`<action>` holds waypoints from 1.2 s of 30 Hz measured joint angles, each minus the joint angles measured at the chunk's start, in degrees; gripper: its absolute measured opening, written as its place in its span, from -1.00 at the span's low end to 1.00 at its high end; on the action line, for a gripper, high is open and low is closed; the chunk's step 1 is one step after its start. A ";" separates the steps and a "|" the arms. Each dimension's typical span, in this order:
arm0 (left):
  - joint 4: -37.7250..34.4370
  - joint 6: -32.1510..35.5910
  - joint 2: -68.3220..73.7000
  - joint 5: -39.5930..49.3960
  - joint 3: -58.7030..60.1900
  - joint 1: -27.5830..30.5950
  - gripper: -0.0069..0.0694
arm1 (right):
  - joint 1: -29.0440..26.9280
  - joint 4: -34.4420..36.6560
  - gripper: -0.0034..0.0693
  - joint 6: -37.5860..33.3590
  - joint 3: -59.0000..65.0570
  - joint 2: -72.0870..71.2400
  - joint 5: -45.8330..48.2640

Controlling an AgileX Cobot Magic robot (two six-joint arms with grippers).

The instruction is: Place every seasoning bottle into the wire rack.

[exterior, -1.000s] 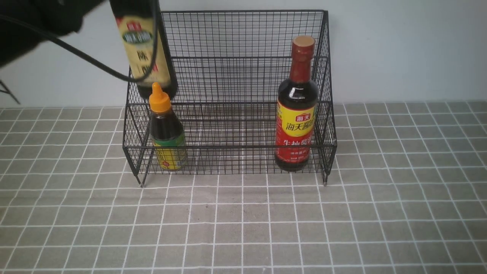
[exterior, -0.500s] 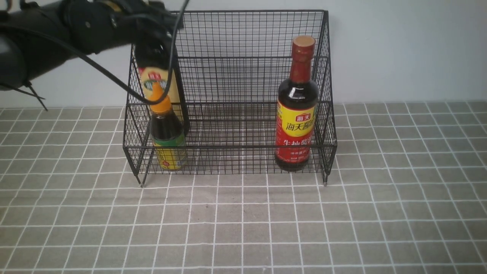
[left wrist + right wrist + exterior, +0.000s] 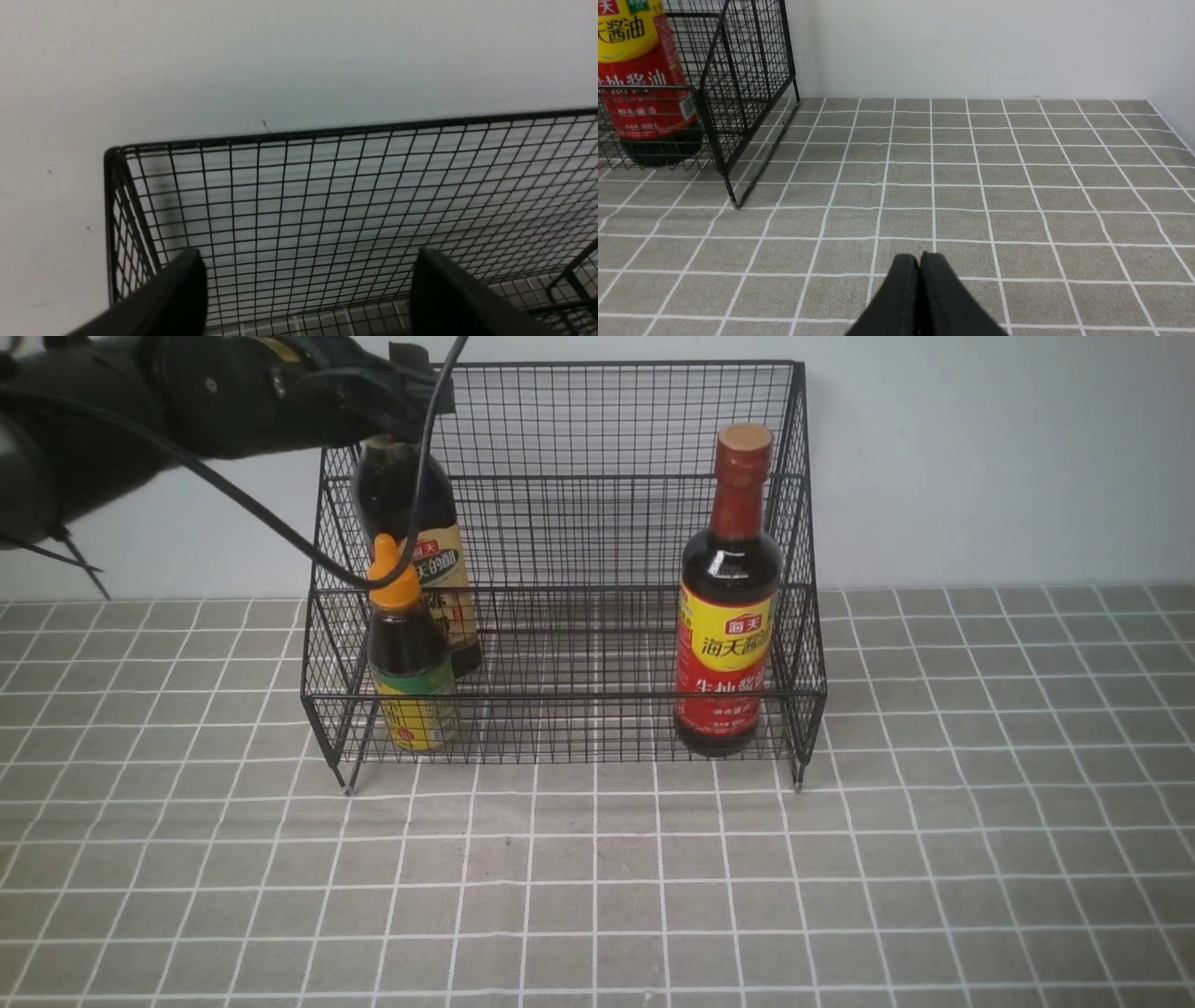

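The left gripper (image 3: pixel 308 273) is hanging spread wide over the beige-labelled bottle (image 3: pixel 439 574), seemingly so it stands unsupported, far left in the rack (image 3: pixel 607 420).

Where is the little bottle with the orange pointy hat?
The orange-capped bottle stands in the front left corner of the wire rack in the front view, just in front of the tall beige-label bottle.
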 joint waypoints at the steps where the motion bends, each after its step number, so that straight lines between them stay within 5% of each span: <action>1: 0.69 0.07 -1.23 0.69 0.00 0.00 0.54 | 0.00 0.00 -0.94 0.00 0.00 0.00 0.00; 10: 5.39 0.39 -10.78 2.46 -0.07 0.00 0.27 | 0.00 0.00 -0.94 0.00 0.00 0.00 0.00; 19: 8.02 0.39 -23.07 29.46 -0.20 0.00 -0.75 | 0.00 0.00 -0.94 0.00 0.00 0.00 0.00; 25: 9.05 -0.65 -24.02 42.04 0.09 0.00 -0.84 | 0.00 0.00 -0.94 0.00 0.00 0.00 0.00; 36: -0.94 -0.26 -13.66 36.41 2.73 0.00 -0.84 | 0.00 0.00 -0.94 0.00 0.00 0.00 0.06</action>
